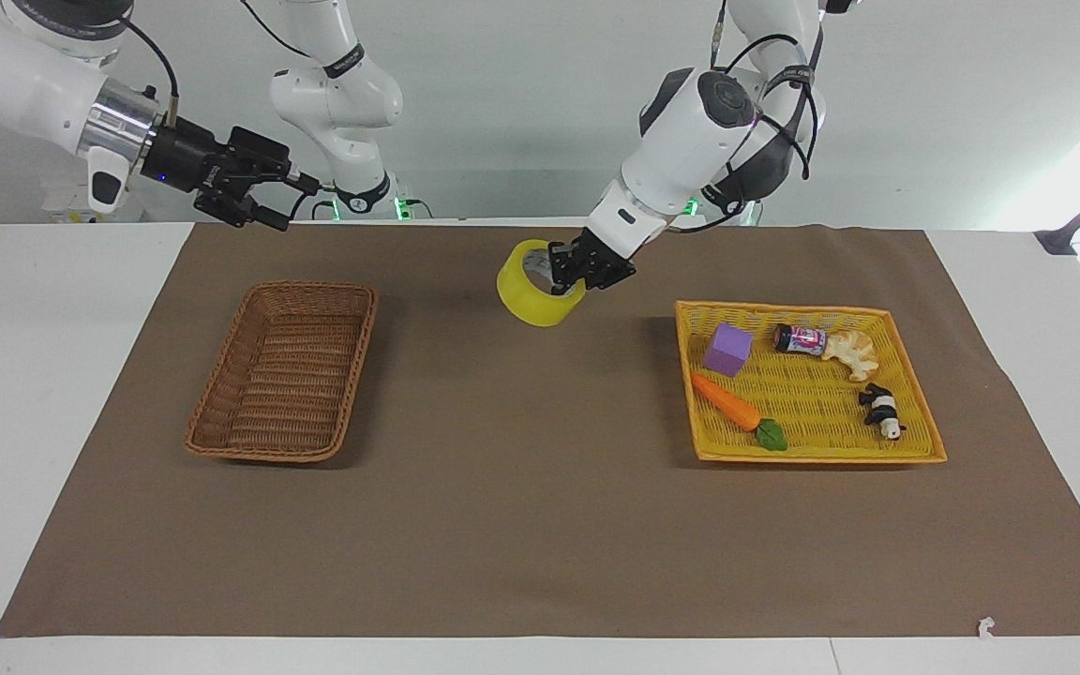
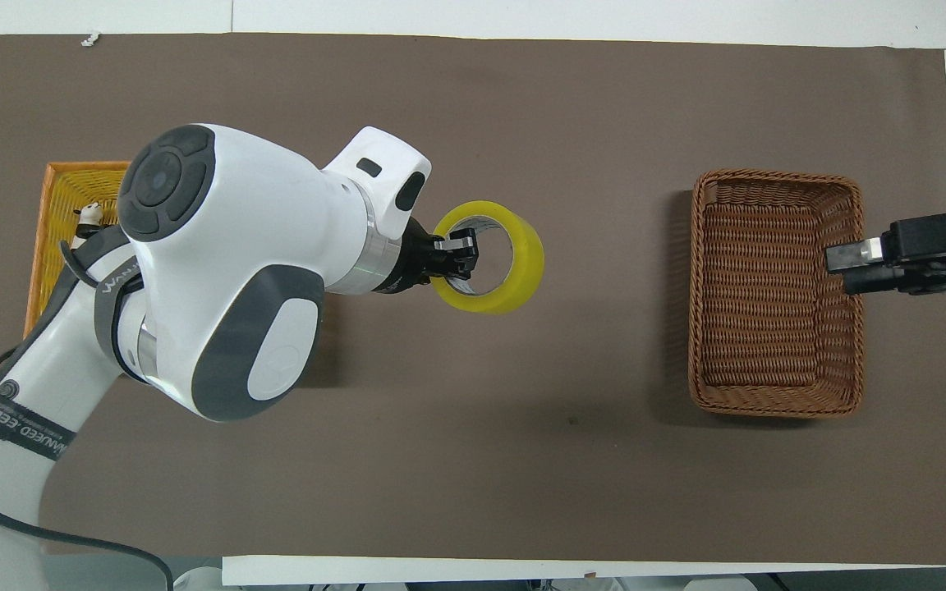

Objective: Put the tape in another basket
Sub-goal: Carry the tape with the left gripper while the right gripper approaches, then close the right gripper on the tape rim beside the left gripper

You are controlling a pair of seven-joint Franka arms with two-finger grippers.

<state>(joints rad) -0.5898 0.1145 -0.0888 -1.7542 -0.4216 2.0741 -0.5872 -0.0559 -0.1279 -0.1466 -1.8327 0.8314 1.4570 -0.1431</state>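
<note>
Yellow tape hangs clamped in the left gripper, the wicker basket lying toward the open right gripper.

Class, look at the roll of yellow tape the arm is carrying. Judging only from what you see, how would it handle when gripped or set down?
The tape is a ring pinched by its wall in the left claw and keeps its round shape, so it is probably stiff. It hangs tilted from that one-sided grip, so it seems light. Being round, it might roll if set down on its curved side.

Yellow tape, dk brown woven basket, bright yellow tray — purple cube, orange carrot
</note>
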